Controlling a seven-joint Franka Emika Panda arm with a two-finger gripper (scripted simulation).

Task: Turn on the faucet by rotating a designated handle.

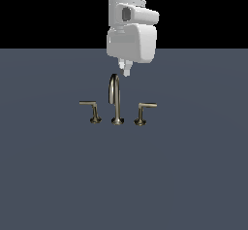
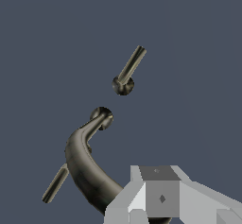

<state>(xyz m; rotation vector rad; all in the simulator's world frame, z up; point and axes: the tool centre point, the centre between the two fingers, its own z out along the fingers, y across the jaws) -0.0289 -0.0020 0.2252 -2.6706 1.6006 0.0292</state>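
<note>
Bare blue-grey counter (image 1: pixel 58 185) fills the near ground. Farther in, about mid-counter, the faucet (image 1: pixel 115 100) stands in a row: a lever at the exterior view's left (image 1: pixel 90 111), the arched spout (image 1: pixel 115 94) in the middle, the handle (image 1: pixel 144 111) at the right, its bar pointing right. Beyond, the gripper (image 1: pixel 125 69) hangs above the spout top, touching nothing, holding nothing; how wide its jaws stand I cannot tell.

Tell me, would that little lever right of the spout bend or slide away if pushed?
Probably neither. The handle looks like stiff metal, and its flared base seems fixed to the surface, so it would likely pivot rather than slide. Its smooth thin bar might let the gripper slip off.
</note>
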